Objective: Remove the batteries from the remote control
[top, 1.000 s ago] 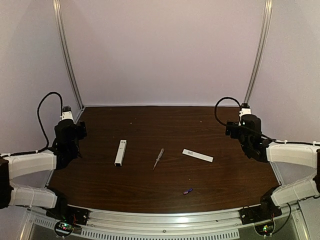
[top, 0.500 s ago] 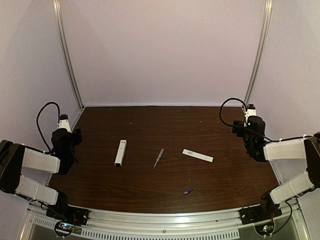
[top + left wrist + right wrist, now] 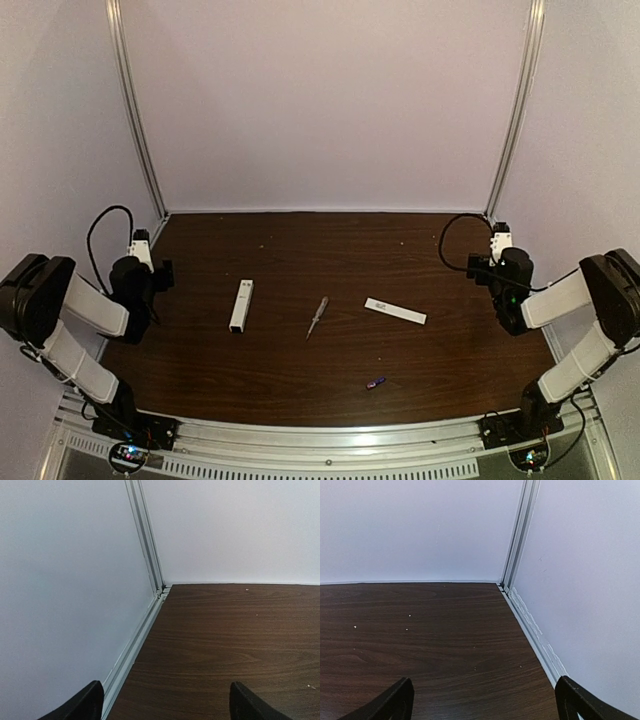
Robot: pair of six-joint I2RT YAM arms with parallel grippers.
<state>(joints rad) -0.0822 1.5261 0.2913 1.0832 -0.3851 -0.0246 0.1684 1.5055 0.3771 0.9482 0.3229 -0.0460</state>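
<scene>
The white remote control (image 3: 241,304) lies left of centre on the dark wood table, long axis running near to far. Its thin flat back cover (image 3: 395,311), with a small grey mark, lies apart at right of centre. One tiny purple-blue battery (image 3: 375,382) lies near the front edge. My left gripper (image 3: 152,272) is at the left table edge, open and empty (image 3: 166,694). My right gripper (image 3: 484,264) is at the right edge, open and empty (image 3: 485,691). Both wrist views show only bare table and walls.
A thin screwdriver (image 3: 317,316) with a clear handle lies between the remote and its cover. Aluminium frame posts (image 3: 136,110) stand at the back corners, and white walls close in three sides. A metal rail (image 3: 330,440) runs along the near edge.
Both arms' elbows have come up and inward, away from the side walls, the grippers staying near the table edges. The remote, cover, screwdriver and battery have not moved.
</scene>
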